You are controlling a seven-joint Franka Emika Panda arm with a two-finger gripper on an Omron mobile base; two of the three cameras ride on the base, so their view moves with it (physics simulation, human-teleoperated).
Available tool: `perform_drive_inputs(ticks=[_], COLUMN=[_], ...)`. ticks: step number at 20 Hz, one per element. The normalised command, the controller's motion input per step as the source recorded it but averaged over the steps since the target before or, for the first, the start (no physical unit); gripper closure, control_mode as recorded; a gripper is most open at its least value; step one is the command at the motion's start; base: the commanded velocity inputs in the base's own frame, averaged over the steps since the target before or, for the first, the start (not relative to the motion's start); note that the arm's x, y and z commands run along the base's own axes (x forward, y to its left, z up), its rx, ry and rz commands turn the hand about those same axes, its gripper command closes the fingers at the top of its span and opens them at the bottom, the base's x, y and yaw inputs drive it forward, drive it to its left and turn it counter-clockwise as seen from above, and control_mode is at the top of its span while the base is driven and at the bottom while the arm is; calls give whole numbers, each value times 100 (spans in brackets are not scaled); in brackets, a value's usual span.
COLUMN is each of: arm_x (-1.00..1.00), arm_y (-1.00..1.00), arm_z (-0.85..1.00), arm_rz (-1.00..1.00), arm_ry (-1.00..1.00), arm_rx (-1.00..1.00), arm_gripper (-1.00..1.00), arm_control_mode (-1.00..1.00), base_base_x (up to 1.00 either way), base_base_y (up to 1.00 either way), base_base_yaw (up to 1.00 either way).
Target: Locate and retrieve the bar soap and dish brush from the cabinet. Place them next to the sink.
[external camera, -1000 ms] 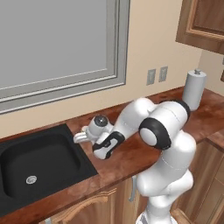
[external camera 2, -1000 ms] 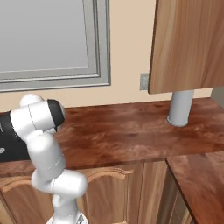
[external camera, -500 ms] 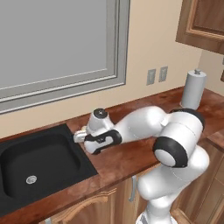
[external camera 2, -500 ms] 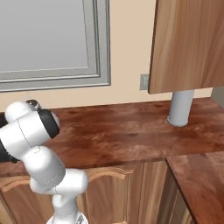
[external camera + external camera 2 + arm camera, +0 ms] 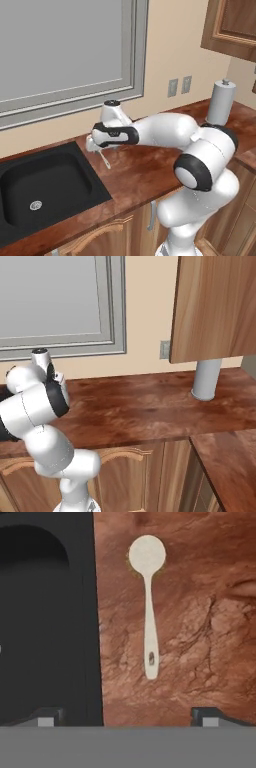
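left base view: the arm is reaching left across the counter [image 5: 150,170], a glossy red-brown wood-grain top, and the pincer [image 5: 95,145] is hanging just above it at the sink's right edge. the brush [image 5: 105,159] is lying flat on the counter just beside the sink [image 5: 45,185], showing here as a thin pale stick under the hand, slanting toward the counter's front edge. the sink is a matte black rectangular basin with a small silver drain [image 5: 35,205]. a smooth grey cylinder [image 5: 220,102] is standing upright far to the right, below the brown cabinet [image 5: 231,22].

right base view: the arm's white rounded shells and dark joints are bulking at the left, with the hand [image 5: 47,368] turned away over the counter [image 5: 150,406]. the cabinet's [image 5: 215,306] flat wood-grain door is hanging in front of the cylinder [image 5: 206,378].

hand view: the brush [image 5: 148,602] is lying well ahead of the fingertips [image 5: 210,717], untouched. its long axis is running straight up the picture, parallel to the sink's [image 5: 47,617] black rim; the round cream head is pointing away from the hand, the slim tapering handle toward it, with a small dark hole near its end. the pincer is standing wide, its two tips far apart at the lower corners, holding nothing.
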Motion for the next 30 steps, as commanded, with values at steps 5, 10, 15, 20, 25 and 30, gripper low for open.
perform_drive_inputs(ticks=[5, 10, 15, 20, 25, 30], arm_x=[-18, -29, -47, -67, -72, -51], arm_y=[-1, -36, -29, -27, -40, -36], arm_z=[30, 22, 3, 0, 10, 29], arm_rz=[36, 17, 8, 0, -1, -8], arm_ry=[3, -7, -13, -19, -22, -18], arm_rx=[-19, 6, 10, 4, 8, 8], arm_gripper=[-100, -100, -100, -100, -100, -100], arm_control_mode=[-100, -100, -100, -100, -100, -100], base_base_x=[0, 0, 0, 0, 0, 0], base_base_y=[0, 0, 0, 0, 0, 0], base_base_yaw=[0, 0, 0, 0, 0, 0])
